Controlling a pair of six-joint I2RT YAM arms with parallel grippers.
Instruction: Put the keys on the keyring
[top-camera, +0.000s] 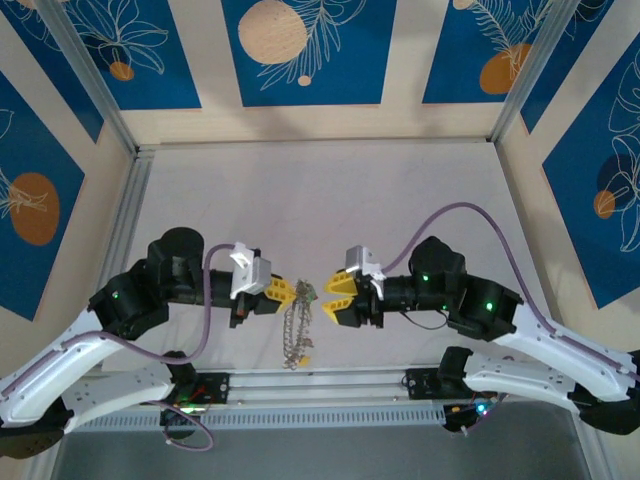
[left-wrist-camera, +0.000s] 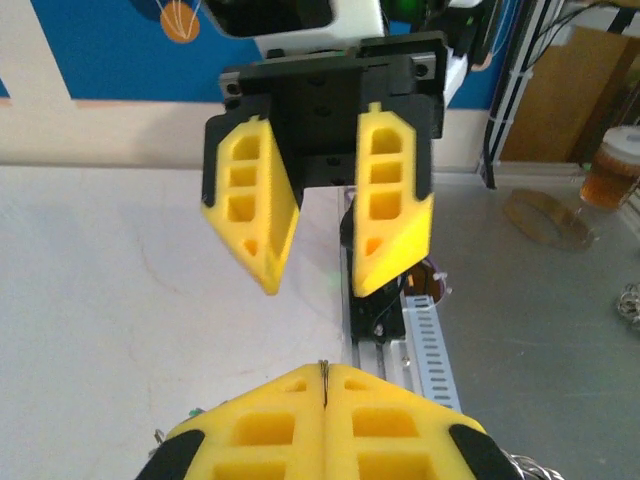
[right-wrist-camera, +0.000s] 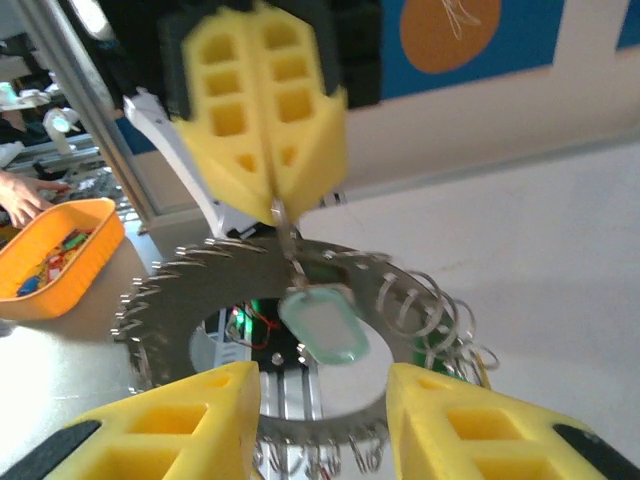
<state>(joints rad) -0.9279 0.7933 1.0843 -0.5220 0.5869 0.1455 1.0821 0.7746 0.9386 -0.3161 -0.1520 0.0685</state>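
Note:
The keyring (right-wrist-camera: 190, 290), a flat grey metal ring with small wire loops round its rim, hangs in the air between the two arms; from above it shows as a dangling cluster (top-camera: 297, 335). My left gripper (right-wrist-camera: 277, 205) is shut on a thin metal piece at the ring's top edge, seen as a sliver between its fingers (left-wrist-camera: 323, 385). A key with a pale mint head (right-wrist-camera: 322, 325) hangs just below that pinch, in front of the ring's hole. My right gripper (right-wrist-camera: 322, 410) faces it, open, its fingers either side of the mint head and not touching it. From the left wrist it (left-wrist-camera: 315, 285) shows open.
An orange tray (right-wrist-camera: 55, 255) of small coloured items sits off the table's left side, with a person's hand (right-wrist-camera: 20, 195) beside it. An aluminium rail (top-camera: 320, 385) runs along the near edge. A cup (left-wrist-camera: 608, 170) stands beyond the table.

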